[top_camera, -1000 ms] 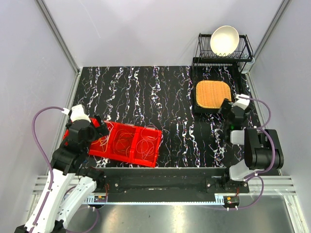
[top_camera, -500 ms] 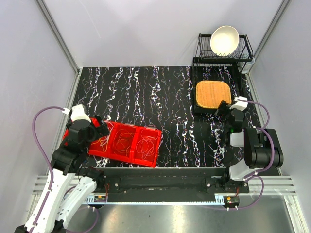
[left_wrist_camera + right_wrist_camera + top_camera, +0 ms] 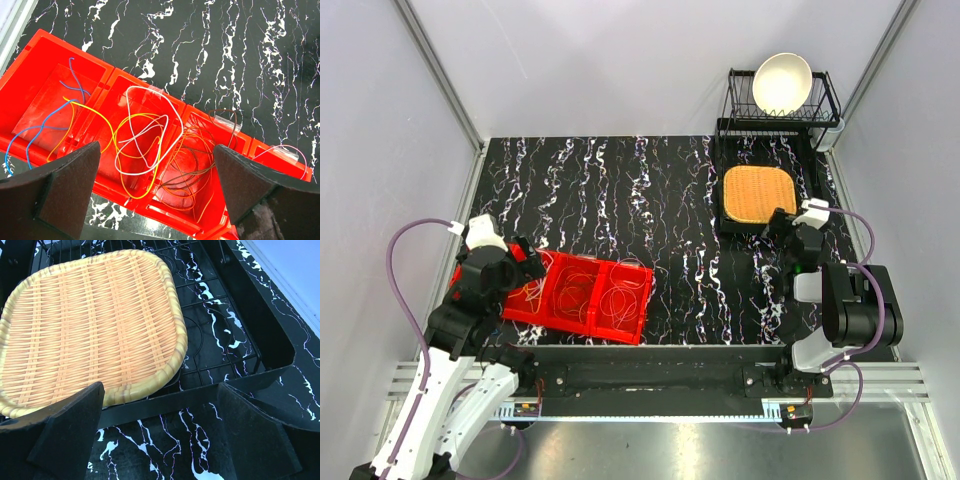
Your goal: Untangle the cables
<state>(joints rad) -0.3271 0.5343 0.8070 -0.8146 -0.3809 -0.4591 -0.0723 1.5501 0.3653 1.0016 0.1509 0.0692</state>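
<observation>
right gripper [image 3: 159,432] shifted toward the woven tray [image 3: 90,320] over the last second, fingers spread, empty. left gripper [image 3: 157,197] spread above the red bin [image 3: 45,50], holding nothing. cables [image 3: 142,137] in the bin's compartments, still overlapping. next: descend, pinch one strand.

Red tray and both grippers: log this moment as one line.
left gripper: open, above red tray | cables: mixed loops across compartments | right gripper: open, empty, near wicker tray

table centre [image 3: 650,190] open | red bin [image 3: 582,297] near-left | drying rack [image 3: 782,100] far-right
</observation>
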